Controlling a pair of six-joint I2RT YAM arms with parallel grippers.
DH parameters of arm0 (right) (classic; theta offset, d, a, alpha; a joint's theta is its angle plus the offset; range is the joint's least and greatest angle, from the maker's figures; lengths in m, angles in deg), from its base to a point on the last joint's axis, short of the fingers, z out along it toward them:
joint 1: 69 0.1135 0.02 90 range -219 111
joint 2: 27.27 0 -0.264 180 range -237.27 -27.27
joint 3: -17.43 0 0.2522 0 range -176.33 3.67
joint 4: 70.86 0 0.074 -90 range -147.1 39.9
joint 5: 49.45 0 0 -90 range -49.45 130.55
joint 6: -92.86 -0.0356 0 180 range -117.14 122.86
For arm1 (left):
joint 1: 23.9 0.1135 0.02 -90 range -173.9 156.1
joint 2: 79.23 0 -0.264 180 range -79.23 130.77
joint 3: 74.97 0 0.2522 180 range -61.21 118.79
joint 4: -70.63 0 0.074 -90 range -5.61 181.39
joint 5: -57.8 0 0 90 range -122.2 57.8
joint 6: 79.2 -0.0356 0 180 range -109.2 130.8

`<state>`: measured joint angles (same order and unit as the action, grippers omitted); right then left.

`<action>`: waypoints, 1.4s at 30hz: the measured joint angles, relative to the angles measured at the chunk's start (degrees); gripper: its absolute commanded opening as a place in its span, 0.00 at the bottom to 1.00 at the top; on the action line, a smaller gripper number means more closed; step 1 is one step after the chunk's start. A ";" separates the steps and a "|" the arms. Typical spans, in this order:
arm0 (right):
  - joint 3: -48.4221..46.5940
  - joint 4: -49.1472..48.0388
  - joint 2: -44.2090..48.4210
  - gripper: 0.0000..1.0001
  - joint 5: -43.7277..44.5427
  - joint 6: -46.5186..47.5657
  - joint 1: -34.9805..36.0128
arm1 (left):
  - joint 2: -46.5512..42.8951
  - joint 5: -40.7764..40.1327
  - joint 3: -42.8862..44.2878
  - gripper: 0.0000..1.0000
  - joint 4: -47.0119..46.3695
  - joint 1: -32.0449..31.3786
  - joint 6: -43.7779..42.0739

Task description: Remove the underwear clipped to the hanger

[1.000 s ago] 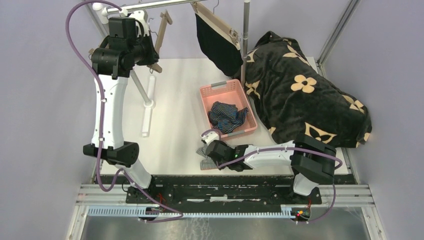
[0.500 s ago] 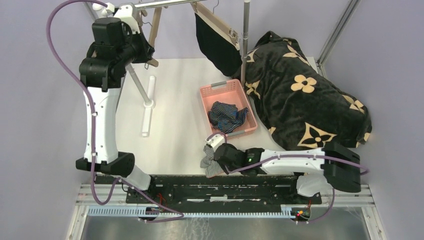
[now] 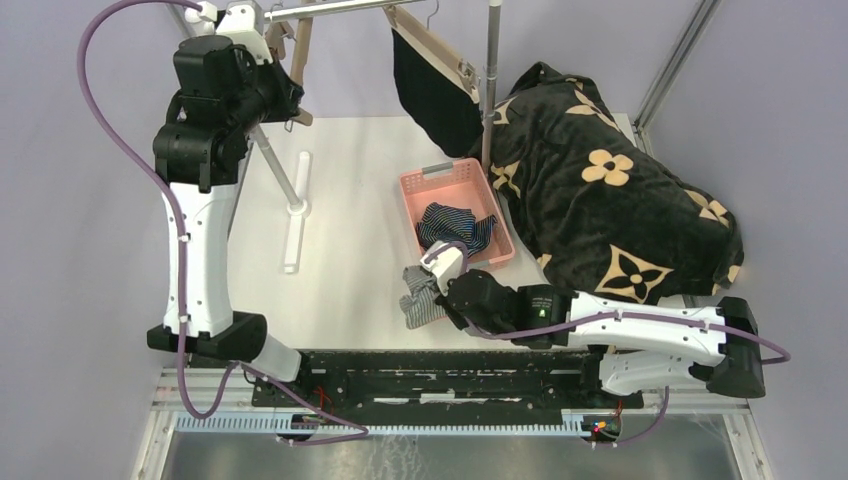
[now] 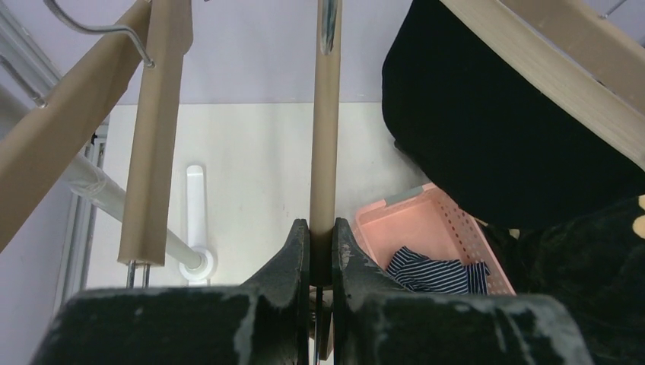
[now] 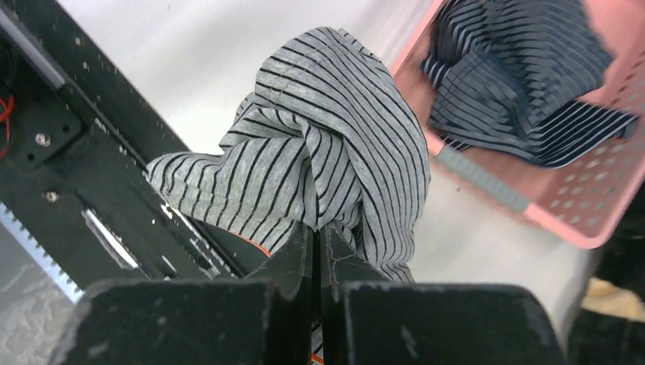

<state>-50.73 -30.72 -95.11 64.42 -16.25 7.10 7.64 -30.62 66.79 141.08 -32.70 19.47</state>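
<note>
My right gripper (image 5: pixel 317 232) is pinched tight on the grey shorts (image 5: pixel 327 144), jaws nearly together with a fold of the striped cloth caught between them. The rest bunches over my fingers and droops to the left in the wrist view. From above, that bundle sits over the near part of the table (image 3: pixel 350 250), just beside the near left corner of the basket (image 3: pixel 425 182). I cannot tell whether the cloth touches the tabletop. The navy shorts (image 3: pixel 455 228) lie crumpled inside the basket. The black shorts (image 3: pixel 435 90) hang at the far side, their top edge along the bar of a wooden hanger (image 3: pixel 440 50), above the basket's far end and close to the blanket (image 3: pixel 610 200) heaped on the right. I cannot make out the clips. My left gripper (image 4: pixel 321 232) is raised to the rail (image 3: pixel 330 8) at the far left, jaws narrow and clamped on the lower end of a bare hanger (image 4: pixel 325 137), whose wooden bar runs straight up between my fingers in the wrist view. Two spare hangers (image 4: pixel 156 129) hang to its left, and the white stand (image 3: pixel 297 215) rests its foot on the table beneath them.
</note>
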 measured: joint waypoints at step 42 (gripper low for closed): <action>-18.01 -17.05 -22.58 0.01 5.60 16.46 -28.48 | -4.22 -2.95 -15.19 0.79 -18.56 0.00 2.40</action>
<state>-68.74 -47.77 -117.69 70.02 0.21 -21.38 3.42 -33.57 51.60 122.52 -32.70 21.87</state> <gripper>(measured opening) 0.024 0.765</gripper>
